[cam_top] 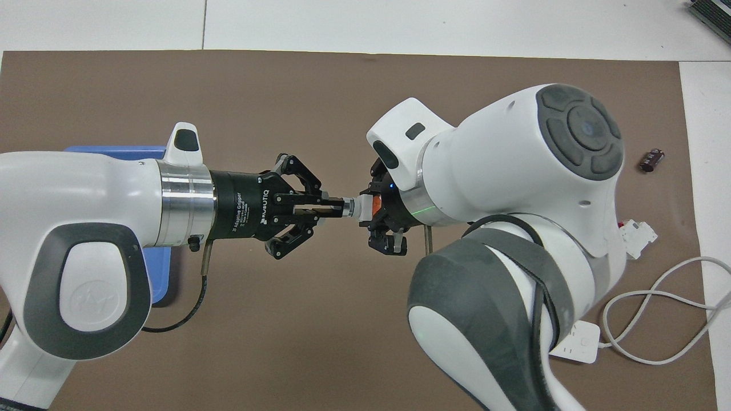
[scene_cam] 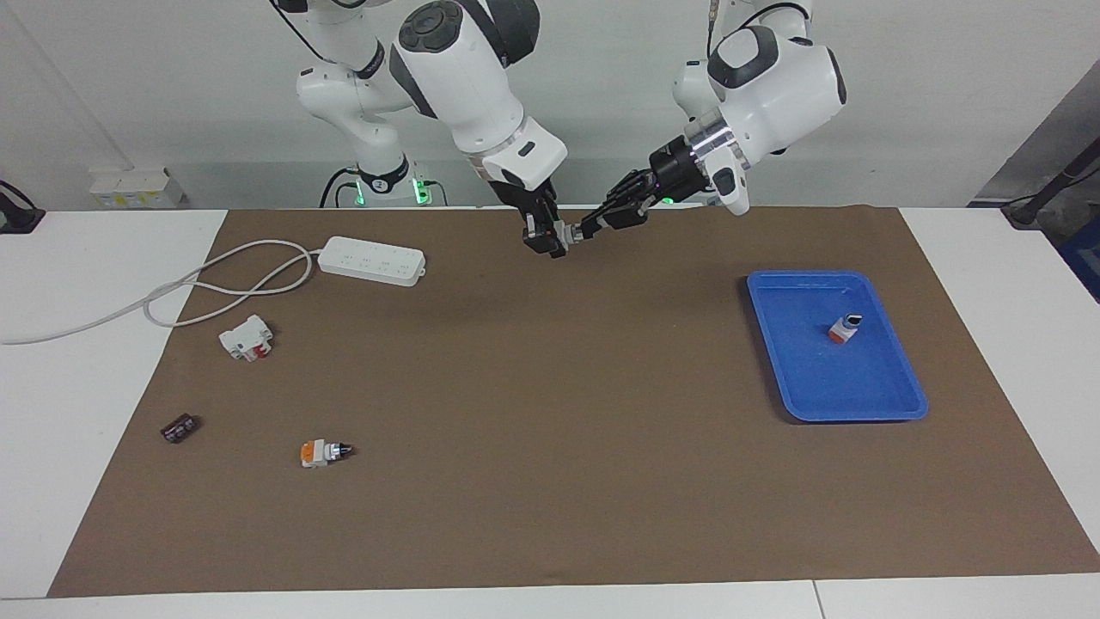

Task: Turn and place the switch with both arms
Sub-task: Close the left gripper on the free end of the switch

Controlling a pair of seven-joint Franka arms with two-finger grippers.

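In the upper middle of the facing view, the right gripper (scene_cam: 550,241) clamps the switch (scene_cam: 571,233) in the air. The left gripper (scene_cam: 595,226), just beside it, has its fingers part open around the switch's knob end.

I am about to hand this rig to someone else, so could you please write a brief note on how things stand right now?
Right gripper: shut on the small white-grey selector switch with an orange end block, held in the air over the brown mat.
Left gripper: part open around that switch's knob end, meeting the right gripper mid-air.
Blue plastic tray, toward the left arm's end: one similar switch already lies inside.
Another similar switch lies on the mat toward the right arm's end.
Left: finish the turn, then place the held switch, probably in the tray.
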